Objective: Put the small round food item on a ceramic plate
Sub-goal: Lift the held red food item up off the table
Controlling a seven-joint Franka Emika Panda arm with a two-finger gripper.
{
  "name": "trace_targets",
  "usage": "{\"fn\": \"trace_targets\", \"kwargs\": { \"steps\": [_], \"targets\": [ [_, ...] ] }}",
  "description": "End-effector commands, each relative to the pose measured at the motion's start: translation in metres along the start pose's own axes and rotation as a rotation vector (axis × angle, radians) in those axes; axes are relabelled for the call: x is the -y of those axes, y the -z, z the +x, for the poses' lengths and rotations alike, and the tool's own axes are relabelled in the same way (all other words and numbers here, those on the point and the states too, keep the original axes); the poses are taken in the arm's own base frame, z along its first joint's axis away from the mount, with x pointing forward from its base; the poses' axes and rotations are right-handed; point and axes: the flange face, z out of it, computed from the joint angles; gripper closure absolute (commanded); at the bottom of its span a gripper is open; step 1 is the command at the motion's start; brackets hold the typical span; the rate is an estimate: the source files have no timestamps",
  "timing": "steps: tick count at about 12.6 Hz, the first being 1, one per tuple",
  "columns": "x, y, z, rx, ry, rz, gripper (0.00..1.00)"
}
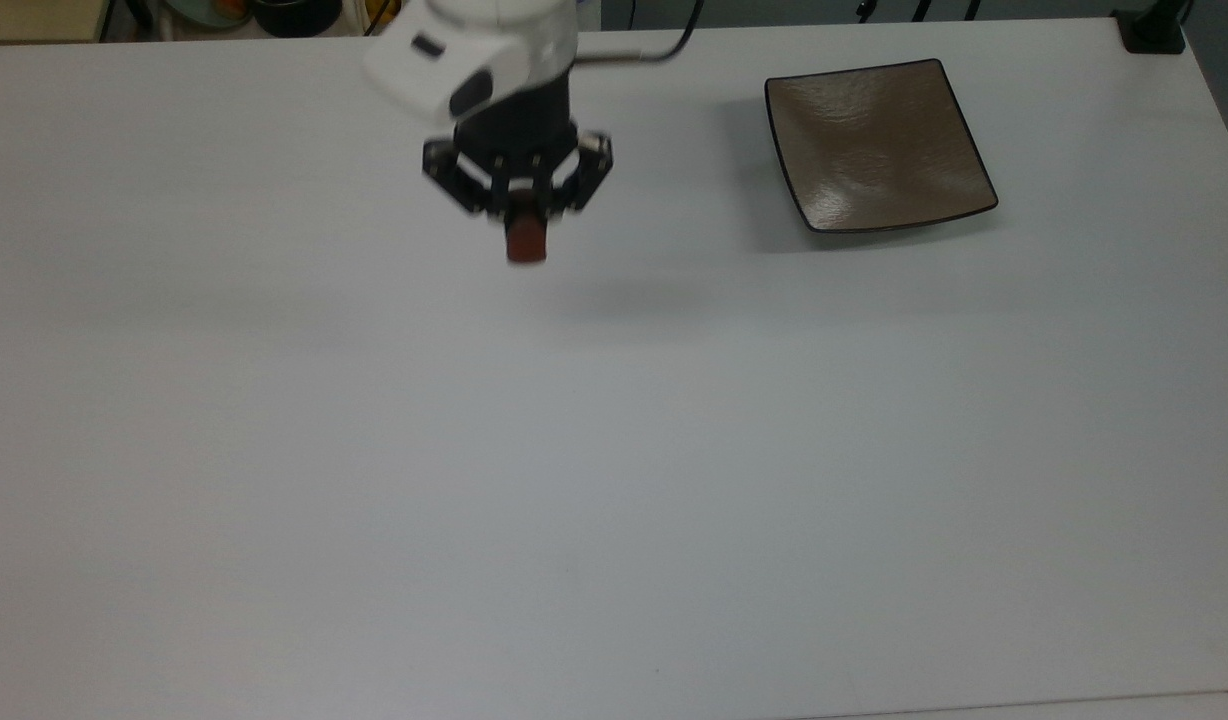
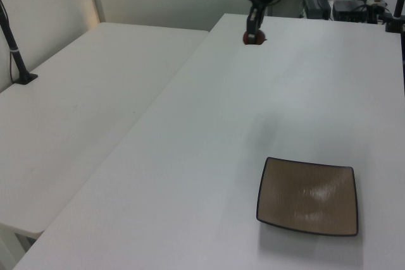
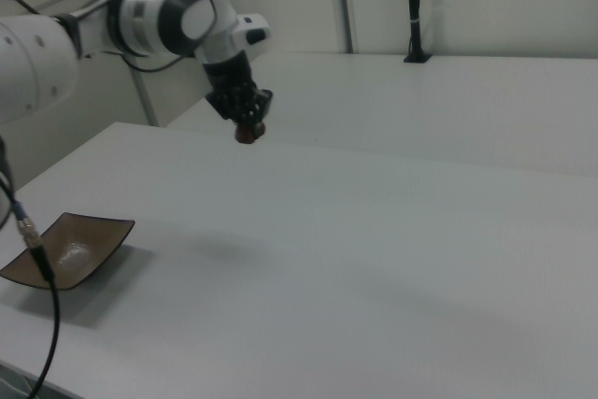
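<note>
We see the gripper point(image 1: 523, 228) high above the white surface point(image 1: 614, 450), its fingers pinching the small round food item point(image 1: 525, 243), well apart from the ceramic plate point(image 1: 879, 143), off to the plate's left in the top view, its shadow on the surface below.

Soft, even overhead light fills the room, leaving the white table point(image 1: 614, 480) bright but flat. The gripper point(image 1: 519, 215) looks slightly smeared by motion in the top view, with a faint shadow at its five o'clock. The ceramic plate point(image 1: 879, 145) shows a pale sheen and a soft shadow toward seven o'clock
</note>
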Motion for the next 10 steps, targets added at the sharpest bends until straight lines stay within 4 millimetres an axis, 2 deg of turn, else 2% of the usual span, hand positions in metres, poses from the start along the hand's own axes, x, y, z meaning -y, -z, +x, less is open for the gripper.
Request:
{"fn": "trace_targets", "kwargs": {
  "steps": [1,4,6,10],
  "targets": [
    [0.014,0.033,-0.053,0.078,0.043,0.002,0.79],
    [0.02,0.044,-0.09,0.101,0.057,0.017,0.79],
    [0.043,0.048,-0.111,0.122,0.096,0.024,0.79],
    [0.094,0.048,-0.119,0.144,0.16,0.056,0.79]
  ]
}}
